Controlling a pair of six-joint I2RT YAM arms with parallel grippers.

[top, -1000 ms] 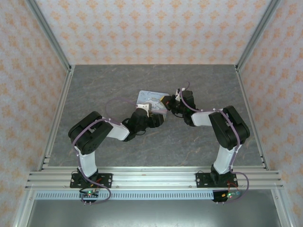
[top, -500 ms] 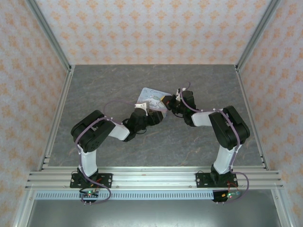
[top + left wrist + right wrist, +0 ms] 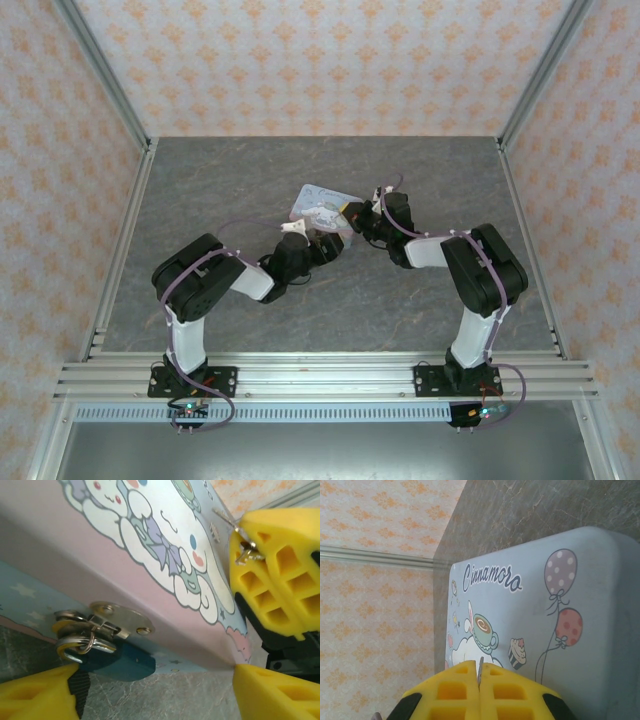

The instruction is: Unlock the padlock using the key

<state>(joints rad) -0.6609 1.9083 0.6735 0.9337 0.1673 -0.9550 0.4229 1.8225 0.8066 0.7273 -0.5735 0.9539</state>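
Observation:
The dark teal padlock [image 3: 117,661] hangs by its metal shackle from the hasp [image 3: 117,620] on the front wall of the cartoon-printed tin [image 3: 165,555]. My left gripper [image 3: 155,687] is open, low at the table, with one yellow finger [image 3: 35,695] beside the padlock and the other at the tin's corner. My right gripper [image 3: 480,680] is shut on the slim grey key [image 3: 480,670], whose tip sticks out between the pads above the tin's lid [image 3: 545,610]. In the left wrist view, the right gripper's fingers [image 3: 275,575] hold the key [image 3: 246,550] above the tin. From above, both grippers meet at the tin [image 3: 322,206].
The grey stone-patterned table [image 3: 220,190] lies open around the tin. Aluminium frame posts and patterned walls [image 3: 320,60] close the back and sides. A small split ring [image 3: 75,642] hangs at the shackle.
The left gripper has drawn back a little toward the left, and the tin has shifted slightly away and turned. The right gripper has barely moved.

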